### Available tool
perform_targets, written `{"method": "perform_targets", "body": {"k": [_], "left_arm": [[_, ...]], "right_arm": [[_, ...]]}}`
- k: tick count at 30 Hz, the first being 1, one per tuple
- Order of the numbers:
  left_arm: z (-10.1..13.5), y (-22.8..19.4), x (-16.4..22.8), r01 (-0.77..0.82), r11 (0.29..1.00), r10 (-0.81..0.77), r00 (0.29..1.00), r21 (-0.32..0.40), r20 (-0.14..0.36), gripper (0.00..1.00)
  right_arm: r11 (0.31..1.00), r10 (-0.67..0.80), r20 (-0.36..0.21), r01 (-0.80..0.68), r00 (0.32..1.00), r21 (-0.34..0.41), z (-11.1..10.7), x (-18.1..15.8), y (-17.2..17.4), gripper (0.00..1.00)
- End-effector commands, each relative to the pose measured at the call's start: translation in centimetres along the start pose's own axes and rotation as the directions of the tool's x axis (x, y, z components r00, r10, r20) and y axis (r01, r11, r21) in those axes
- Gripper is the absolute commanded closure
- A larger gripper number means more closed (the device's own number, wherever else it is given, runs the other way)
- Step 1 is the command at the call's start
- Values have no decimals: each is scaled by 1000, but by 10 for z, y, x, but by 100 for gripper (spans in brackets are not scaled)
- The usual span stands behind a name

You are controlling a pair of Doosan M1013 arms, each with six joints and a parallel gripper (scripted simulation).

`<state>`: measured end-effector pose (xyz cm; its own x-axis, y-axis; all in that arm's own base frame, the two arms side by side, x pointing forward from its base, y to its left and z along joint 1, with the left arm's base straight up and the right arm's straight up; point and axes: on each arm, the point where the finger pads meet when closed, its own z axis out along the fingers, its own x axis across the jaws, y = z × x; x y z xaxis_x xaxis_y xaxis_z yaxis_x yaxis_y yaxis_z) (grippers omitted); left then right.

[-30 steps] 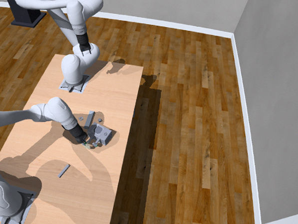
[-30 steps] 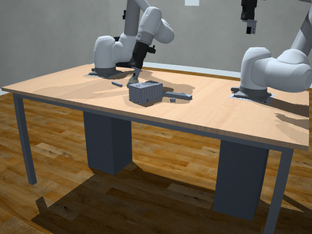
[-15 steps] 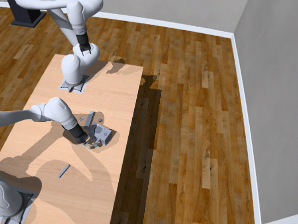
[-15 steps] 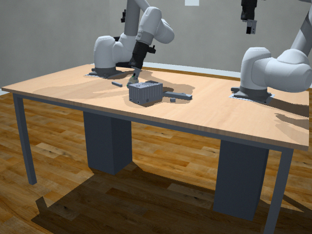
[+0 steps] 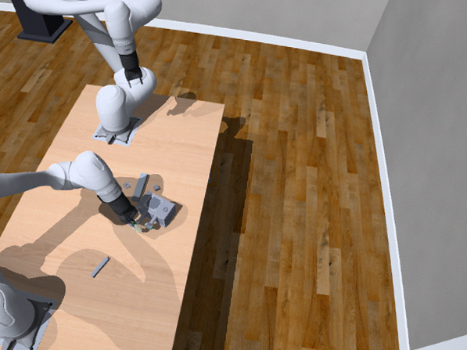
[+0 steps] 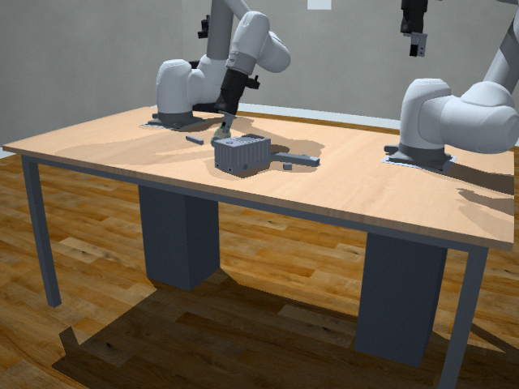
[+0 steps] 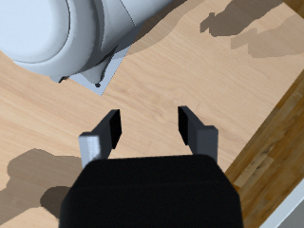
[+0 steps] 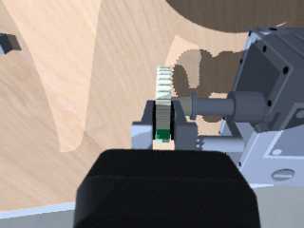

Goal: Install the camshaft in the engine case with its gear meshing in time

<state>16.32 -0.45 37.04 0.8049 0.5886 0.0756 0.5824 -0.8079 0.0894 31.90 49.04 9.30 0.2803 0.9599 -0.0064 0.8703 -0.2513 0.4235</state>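
The engine case stands upright on the table. My right gripper is shut on the camshaft's pale big gear, with a green mark by the fingertips. The camshaft's grey shaft points at the bearing and meets its mouth; its depth inside is hidden. The crank gear sits nearer the case than the big gear, with a gap along the axis. My left gripper is open and empty, high above the table by its own arm's base.
A long grey block lies beside the case, with a small block and a small part near it. A thin grey bar lies apart, towards the right arm's base.
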Motion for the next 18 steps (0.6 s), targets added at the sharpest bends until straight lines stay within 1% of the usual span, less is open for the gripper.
{"method": "perform_targets", "body": {"k": [1,18], "left_arm": [[0,0,0,0,1000,0,1000,0,-1,0],[0,0,0,0,1000,0,1000,0,-1,0]], "right_arm": [[1000,7,-3,-7,1000,5,-2,7,-3,71],[1000,5,-1,-5,1000,5,-2,18,-3,71]]}}
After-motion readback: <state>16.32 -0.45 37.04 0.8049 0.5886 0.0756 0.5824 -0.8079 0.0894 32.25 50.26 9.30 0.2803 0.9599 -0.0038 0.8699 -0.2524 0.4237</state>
